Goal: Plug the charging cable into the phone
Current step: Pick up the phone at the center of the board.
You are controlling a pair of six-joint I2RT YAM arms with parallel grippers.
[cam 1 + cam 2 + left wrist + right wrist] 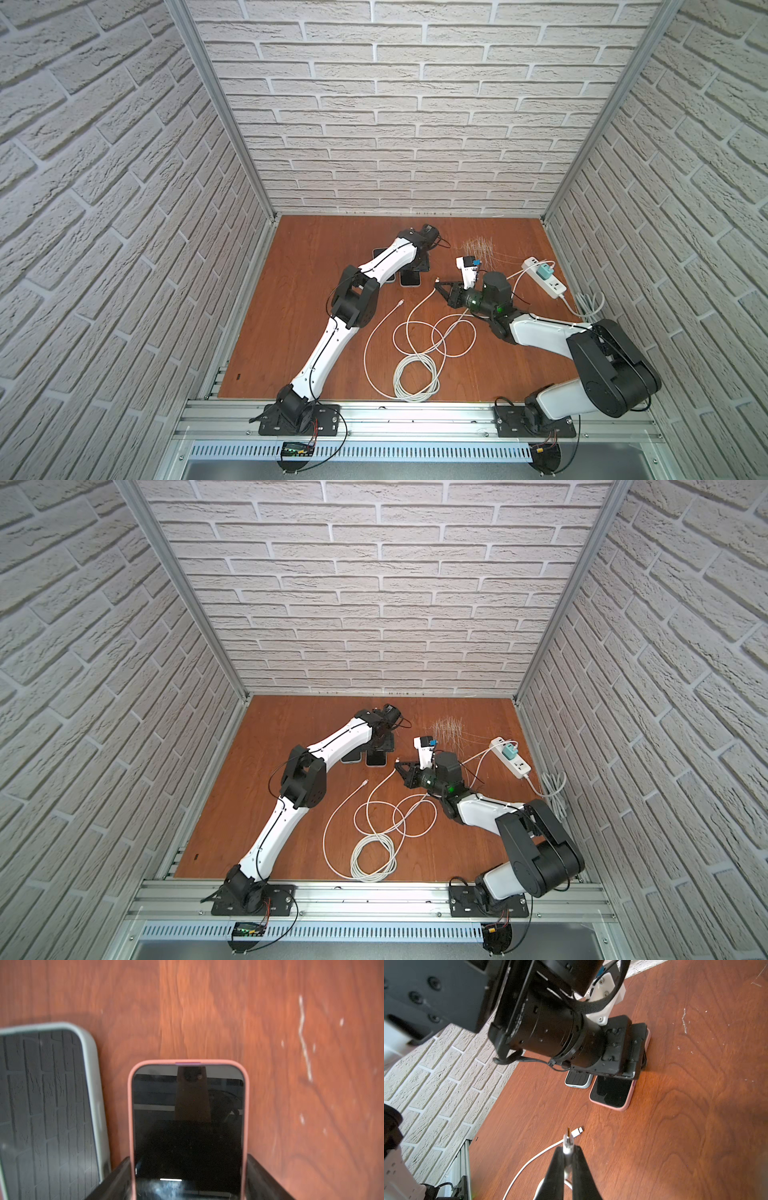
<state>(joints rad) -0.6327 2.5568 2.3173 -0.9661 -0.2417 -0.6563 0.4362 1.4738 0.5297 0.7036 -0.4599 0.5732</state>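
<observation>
in both top views the pink-cased phone (410,280) lies flat on the counter (311,257), half under my left arm, and the charging cable (415,397) sits coiled near the front edge. left wrist view: the left fingers (261,1176) sit right against both long sides of the pink case, with a grey-cased phone (41,1105) just beside it. can't tell if they're actually squeezing. right wrist view: the right fingers (556,1167) are clenched on the cable's plug (568,1140), well apart from the phone. a second loose plug (578,1130) lies on the counter near it.
</observation>
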